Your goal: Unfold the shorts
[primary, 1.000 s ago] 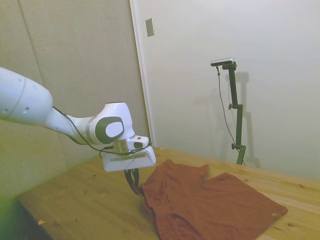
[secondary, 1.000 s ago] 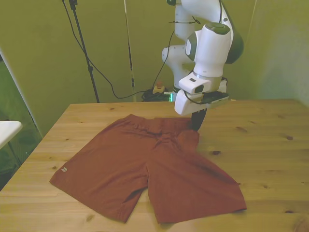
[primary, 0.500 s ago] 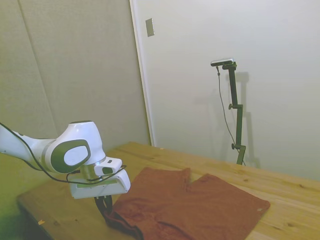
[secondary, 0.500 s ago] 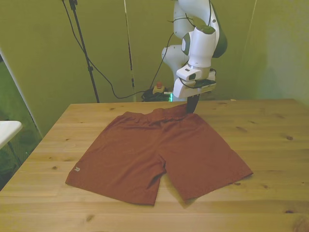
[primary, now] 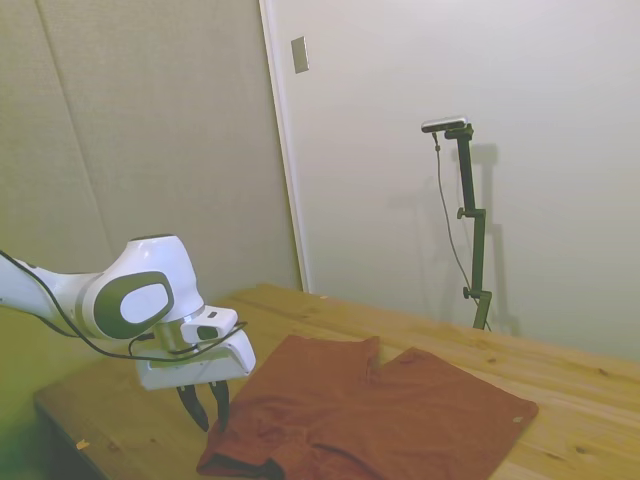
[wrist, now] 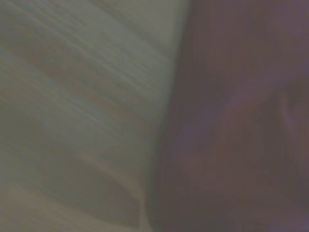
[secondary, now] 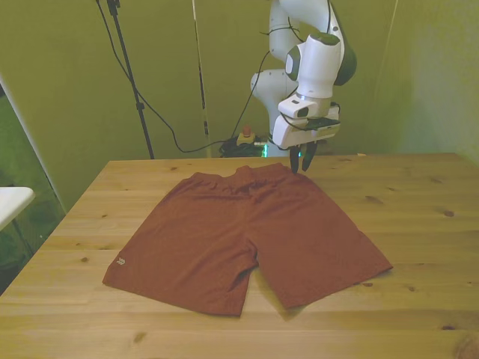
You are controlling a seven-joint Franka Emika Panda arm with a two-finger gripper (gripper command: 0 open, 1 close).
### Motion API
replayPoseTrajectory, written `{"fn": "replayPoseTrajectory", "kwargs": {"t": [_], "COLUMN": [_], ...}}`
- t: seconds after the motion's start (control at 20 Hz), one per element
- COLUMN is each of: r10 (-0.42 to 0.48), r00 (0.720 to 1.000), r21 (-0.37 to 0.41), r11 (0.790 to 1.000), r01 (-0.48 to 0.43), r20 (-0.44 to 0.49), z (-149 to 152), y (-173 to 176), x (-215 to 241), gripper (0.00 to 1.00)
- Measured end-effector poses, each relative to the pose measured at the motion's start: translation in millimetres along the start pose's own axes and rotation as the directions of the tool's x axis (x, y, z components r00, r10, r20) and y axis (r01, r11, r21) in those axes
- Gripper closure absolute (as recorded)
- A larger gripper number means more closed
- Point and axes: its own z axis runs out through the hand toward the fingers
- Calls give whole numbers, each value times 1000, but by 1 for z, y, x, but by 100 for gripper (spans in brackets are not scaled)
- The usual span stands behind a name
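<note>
The rust-red shorts (secondary: 247, 235) lie spread flat on the wooden table (secondary: 419, 202), both legs toward the front view's near edge and the waistband at the far side. A small pale tag (secondary: 120, 262) shows on the leg at the front view's left. My gripper (secondary: 303, 159) hovers just above the waistband's end at the front view's right, open, with nothing between its dark fingers. The side view shows the gripper (primary: 205, 408) over the left edge of the shorts (primary: 390, 410). In the blurred wrist view, the shorts (wrist: 241, 121) lie beside bare table (wrist: 77, 106).
A cable and a thin pole (secondary: 198, 75) stand behind the table's far edge. A white surface edge (secondary: 11, 202) shows at the front view's far left. Bare wood surrounds the shorts on all sides.
The gripper dragged the waistband back to the far side, spreading the shorts flat. It has since let go, opened and risen slightly.
</note>
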Motion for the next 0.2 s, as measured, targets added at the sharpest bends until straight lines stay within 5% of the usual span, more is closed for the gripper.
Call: {"fn": "replayPoseTrajectory", "kwargs": {"t": [0.2], "r10": [52], "r00": [999], "r21": [18], "r11": [998], "r01": [-52], "r20": [-10], "z": [-47], "y": [-2], "x": [11], "gripper": [0]}}
